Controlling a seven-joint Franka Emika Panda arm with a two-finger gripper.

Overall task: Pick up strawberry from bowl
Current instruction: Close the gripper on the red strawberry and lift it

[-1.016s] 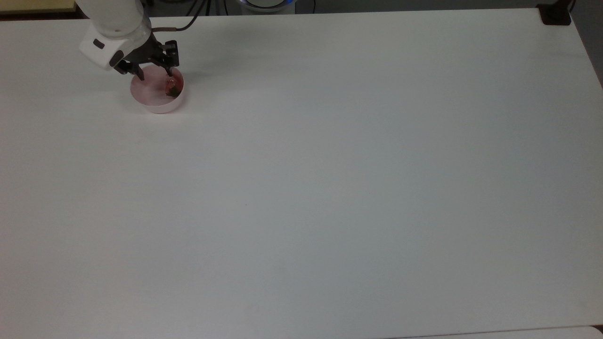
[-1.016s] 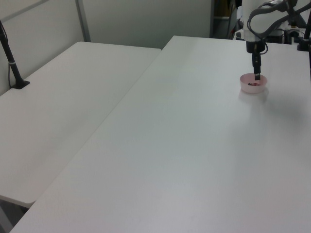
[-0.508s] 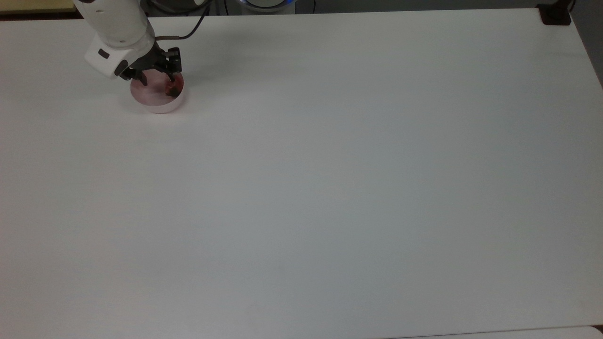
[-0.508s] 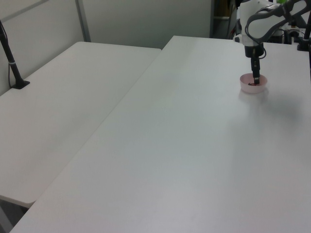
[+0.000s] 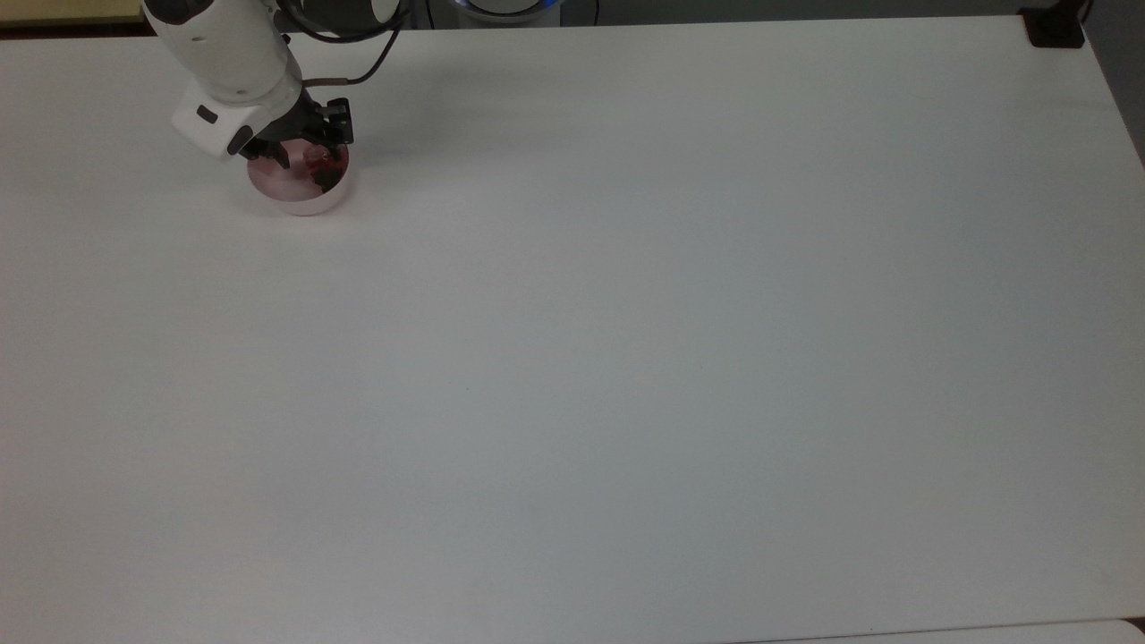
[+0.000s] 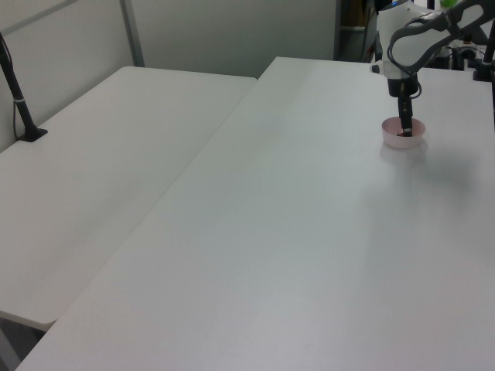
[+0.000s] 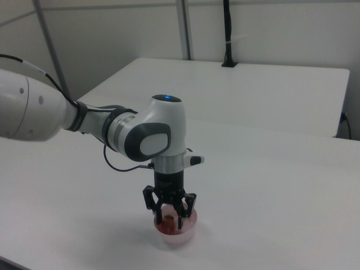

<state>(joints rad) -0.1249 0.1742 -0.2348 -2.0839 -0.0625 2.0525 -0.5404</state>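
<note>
While the arm reaches straight down, the gripper [image 7: 169,221] sits inside the bowl [image 7: 190,232], its 2 fingers [image 7: 181,219] spread part-way and dipped below the rim. The strawberry [image 7: 167,216] shows red between them; contact can't be told, so no firm hold is visible. In the top view the gripper [image 5: 309,163] covers the far part of the bowl [image 5: 291,199], and the strawberry [image 5: 315,156] lies in the bowl's right half as the top view shows it, a dark patch just beside it. In the left view the gripper [image 6: 404,134] drops vertically into the bowl [image 6: 393,141], fruit too small to make out there. Bowl stands on a white table [image 5: 626,358], near the top view's upper left corner. A 2nd white table [image 6: 100,170] sits beside it, a black post [image 6: 17,93] at its far edge.
</note>
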